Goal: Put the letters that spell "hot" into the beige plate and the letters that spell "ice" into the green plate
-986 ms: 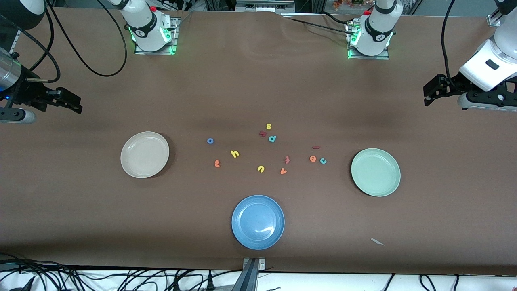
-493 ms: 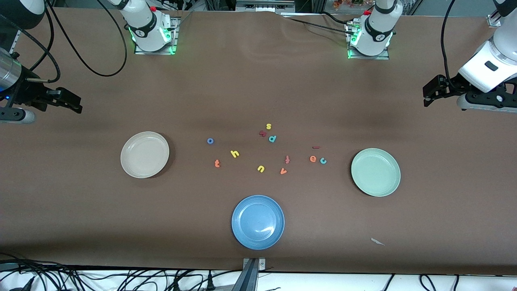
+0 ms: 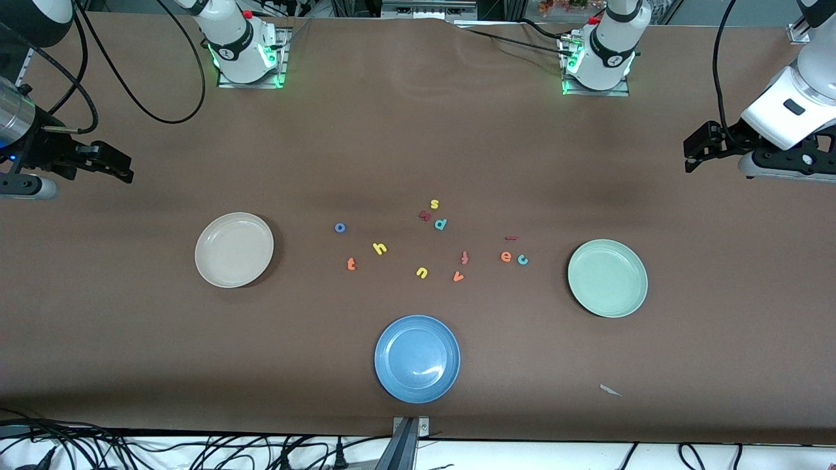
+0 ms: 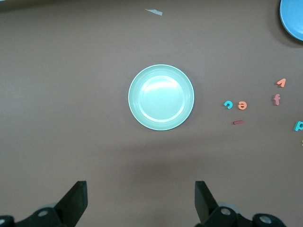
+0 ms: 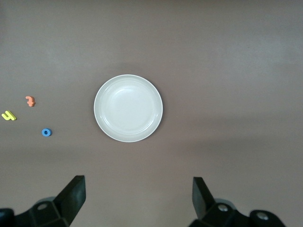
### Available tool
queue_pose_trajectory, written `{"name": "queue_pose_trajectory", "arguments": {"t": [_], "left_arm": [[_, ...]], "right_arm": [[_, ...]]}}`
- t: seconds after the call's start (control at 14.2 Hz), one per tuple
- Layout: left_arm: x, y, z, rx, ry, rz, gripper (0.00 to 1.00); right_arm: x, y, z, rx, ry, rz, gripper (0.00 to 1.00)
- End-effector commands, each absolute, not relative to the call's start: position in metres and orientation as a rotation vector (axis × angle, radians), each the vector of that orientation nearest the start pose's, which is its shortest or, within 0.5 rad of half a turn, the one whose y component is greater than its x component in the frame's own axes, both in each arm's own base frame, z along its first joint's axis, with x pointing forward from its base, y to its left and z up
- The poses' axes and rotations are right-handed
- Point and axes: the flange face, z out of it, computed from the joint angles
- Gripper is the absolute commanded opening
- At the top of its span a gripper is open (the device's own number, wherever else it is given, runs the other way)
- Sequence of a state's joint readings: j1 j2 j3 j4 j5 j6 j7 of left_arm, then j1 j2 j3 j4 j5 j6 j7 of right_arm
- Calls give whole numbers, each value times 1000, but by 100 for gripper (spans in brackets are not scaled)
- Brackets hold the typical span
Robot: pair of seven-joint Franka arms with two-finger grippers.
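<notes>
The blue o (image 3: 339, 228), yellow h (image 3: 379, 248) and orange t (image 3: 351, 264) lie on the table toward the beige plate (image 3: 234, 250), which holds nothing. The dark red i (image 3: 511, 238), orange e (image 3: 506, 256) and teal c (image 3: 522, 260) lie close together beside the bare green plate (image 3: 607, 278). My left gripper (image 3: 692, 153) hangs open at its end of the table, and its wrist view looks down on the green plate (image 4: 161, 97). My right gripper (image 3: 121, 166) hangs open at the other end, looking down on the beige plate (image 5: 128, 108). Both hold nothing.
A blue plate (image 3: 417, 358) sits nearest the front camera. Other letters lie among the task's own: yellow s (image 3: 434, 204) and u (image 3: 421, 272), a chunky dark red letter (image 3: 424, 215), a teal d (image 3: 440, 224), an orange-red f (image 3: 464, 257) and v (image 3: 458, 277). A paper scrap (image 3: 610, 390) lies near the front edge.
The left arm's wrist has not moved. The letters, the plates and the right arm have not moved.
</notes>
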State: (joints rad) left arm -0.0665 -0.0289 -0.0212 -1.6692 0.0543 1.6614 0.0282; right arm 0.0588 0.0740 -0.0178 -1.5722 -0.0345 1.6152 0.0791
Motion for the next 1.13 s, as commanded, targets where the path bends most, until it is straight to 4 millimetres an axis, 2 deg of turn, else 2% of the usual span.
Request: {"name": "queue_pose_trajectory", "arguments": {"t": [0.0,1.06], "left_arm": [[552,-42,604,-3074,200,-19,100],[554,-40,597,-3079,191,7,100]], "right_arm": [[580,23,591,-3160,64,56,100],[579,24,590,-3160,62,59,100]]}}
